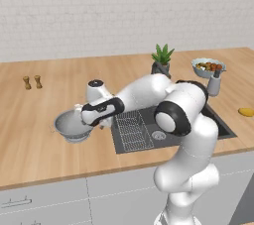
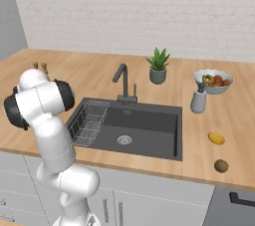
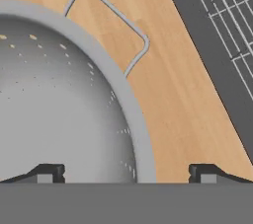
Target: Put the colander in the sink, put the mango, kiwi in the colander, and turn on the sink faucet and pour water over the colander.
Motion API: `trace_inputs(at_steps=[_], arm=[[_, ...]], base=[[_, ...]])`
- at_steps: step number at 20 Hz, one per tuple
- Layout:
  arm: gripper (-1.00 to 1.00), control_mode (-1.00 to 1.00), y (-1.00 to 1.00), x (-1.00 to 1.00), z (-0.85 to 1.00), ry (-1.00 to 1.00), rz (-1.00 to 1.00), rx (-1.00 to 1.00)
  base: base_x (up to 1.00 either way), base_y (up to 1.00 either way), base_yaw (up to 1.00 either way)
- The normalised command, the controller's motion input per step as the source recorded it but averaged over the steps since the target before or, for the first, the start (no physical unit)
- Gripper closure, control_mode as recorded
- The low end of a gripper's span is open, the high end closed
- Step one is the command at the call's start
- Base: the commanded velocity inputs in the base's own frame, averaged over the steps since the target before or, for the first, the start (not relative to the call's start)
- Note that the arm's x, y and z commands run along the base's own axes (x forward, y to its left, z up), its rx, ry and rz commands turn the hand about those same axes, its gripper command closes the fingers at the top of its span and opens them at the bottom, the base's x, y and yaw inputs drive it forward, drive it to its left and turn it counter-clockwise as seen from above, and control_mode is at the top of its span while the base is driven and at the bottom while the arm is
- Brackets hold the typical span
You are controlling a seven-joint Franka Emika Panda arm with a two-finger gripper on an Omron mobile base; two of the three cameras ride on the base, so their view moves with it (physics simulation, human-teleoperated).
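One colander, one mango, one kiwi

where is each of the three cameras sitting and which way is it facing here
Left base view: behind the arm to its left, looking forward and down at the sink and colander; arm and gripper show.
Right base view: behind to its right, facing the faucet, mango and kiwi; the arm's base shows.
Hand view: on the hand, looking down on the colander rim between open fingertips.
Both base views share the sink and wire rack.
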Motion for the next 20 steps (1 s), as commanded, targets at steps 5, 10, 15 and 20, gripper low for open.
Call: trace_inputs(at_steps=[5,10,15,20], arm=[[-1.0,-1.0,0.2,0.33,-0.45,0.0,0.0,0.0],[1.0,-1.0,0.23,0.21,-0.44,0.02,0.0,0.0],[1.0,-1.0,0.05,0.01,-0.39,0.04,0.0,0.0],[1.0,-1.0,-0.16,-0.29,-0.04,-0.02,-0.1,0.1]], base=[[0.0,0.0,0.0],[0.0,0.0,0.0],[0.0,0.0,0.0],[0.0,0.0,0.0]])
